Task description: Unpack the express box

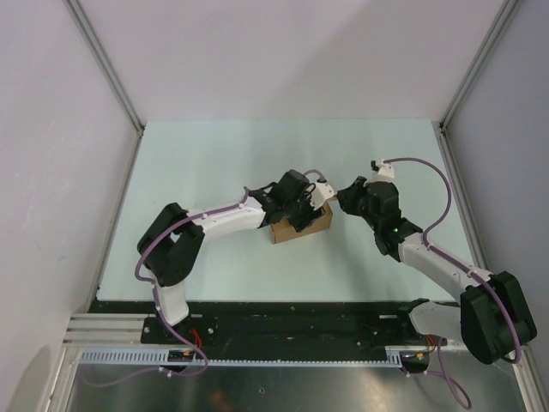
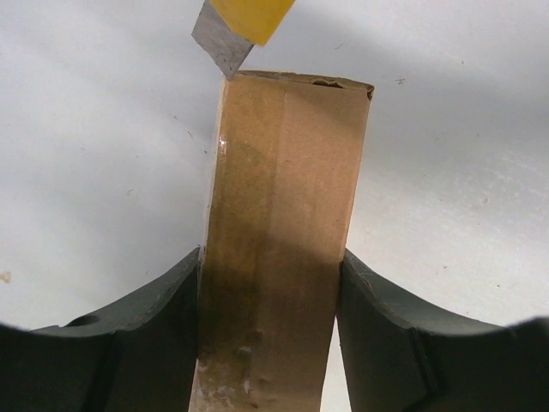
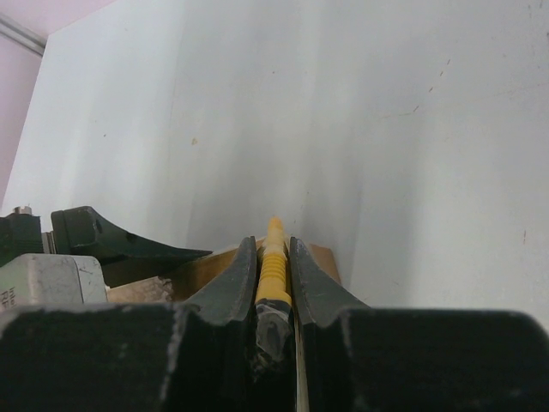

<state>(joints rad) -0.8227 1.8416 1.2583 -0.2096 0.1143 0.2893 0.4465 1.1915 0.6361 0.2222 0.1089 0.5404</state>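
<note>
The express box (image 1: 300,227), plain brown cardboard, lies on the pale green table near its middle. My left gripper (image 1: 303,211) straddles it from above. In the left wrist view both black fingers (image 2: 171,300) press against the long sides of the box (image 2: 283,197), whose lid is closed. My right gripper (image 1: 345,198) is shut on a yellow utility knife (image 3: 273,266). The knife's grey blade (image 2: 221,43) touches the far right corner of the box top. From the right wrist, the box (image 3: 202,273) shows just beyond the fingertips (image 3: 244,257).
White walls with metal rails enclose the table (image 1: 214,163) on the left, back and right. Both arm bases stand on a black rail (image 1: 283,322) at the near edge. A left finger (image 3: 111,236) shows in the right wrist view, close to the knife.
</note>
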